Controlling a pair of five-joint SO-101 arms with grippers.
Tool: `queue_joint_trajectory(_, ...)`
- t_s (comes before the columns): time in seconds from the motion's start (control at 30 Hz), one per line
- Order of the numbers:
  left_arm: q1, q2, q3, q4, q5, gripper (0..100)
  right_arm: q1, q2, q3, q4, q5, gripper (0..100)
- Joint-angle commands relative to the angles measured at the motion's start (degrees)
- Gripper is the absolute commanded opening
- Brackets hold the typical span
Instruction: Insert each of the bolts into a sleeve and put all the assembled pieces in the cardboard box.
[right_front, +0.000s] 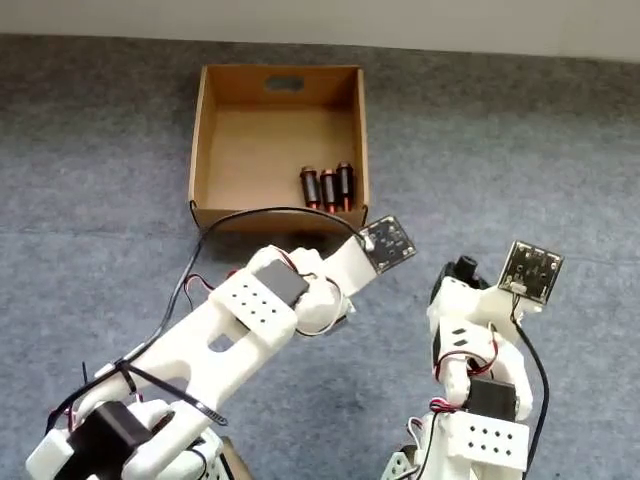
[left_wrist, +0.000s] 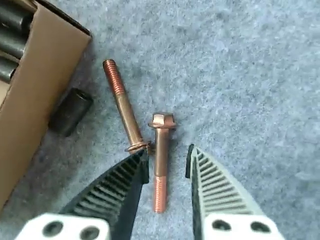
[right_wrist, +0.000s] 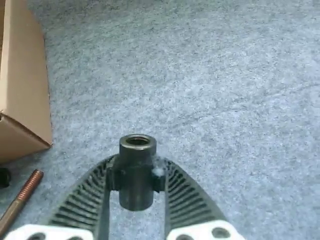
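Note:
Two copper bolts lie on the grey carpet beside the cardboard box (right_front: 205, 140). My left gripper (left_wrist: 167, 155) is open and low over the carpet, with one bolt (left_wrist: 160, 165) lying between its fingers. The other bolt (left_wrist: 122, 107) lies just outside one finger. A loose black sleeve (left_wrist: 70, 111) rests against the box's outer wall (left_wrist: 30, 85). My right gripper (right_wrist: 137, 167) is shut on another black sleeve (right_wrist: 136, 172), held upright with its hole facing up, to the right of the box corner (right_wrist: 22, 90). Three assembled pieces (right_front: 328, 187) lie inside the box.
The left arm (right_front: 240, 320) stretches from the front left towards the box's front right corner. The right arm (right_front: 480, 350) stands at the front right. A bolt's threaded tip (right_wrist: 20, 200) shows near the right gripper. Open carpet lies right of the box.

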Motion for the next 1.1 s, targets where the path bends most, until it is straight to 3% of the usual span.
queue_joint_trajectory(0.0, 0.8, -0.1, -0.7, -1.2, 0.4, 15, 0.4, -0.7, -0.2, 1.0, -0.4, 0.5)
queue_joint_trajectory(0.33, 2.2, 11.5, -4.7, -1.7, 0.3, 15, 0.4, -0.7, -0.3, 1.6, -0.4, 0.5)
queue_joint_trajectory(0.6, 2.1, 13.8, -4.8, -8.9, 0.4, 15, 0.4, -0.7, -0.3, 1.6, -0.4, 0.5)
queue_joint_trajectory(0.87, -2.1, 20.6, -5.1, -8.7, 0.3, 15, 0.4, -0.7, -0.3, 1.6, -0.4, 0.5)
queue_joint_trajectory(1.07, -0.4, 20.8, -5.1, -8.7, 0.3, 15, 0.4, -0.7, -0.3, 1.6, -0.4, 0.5)
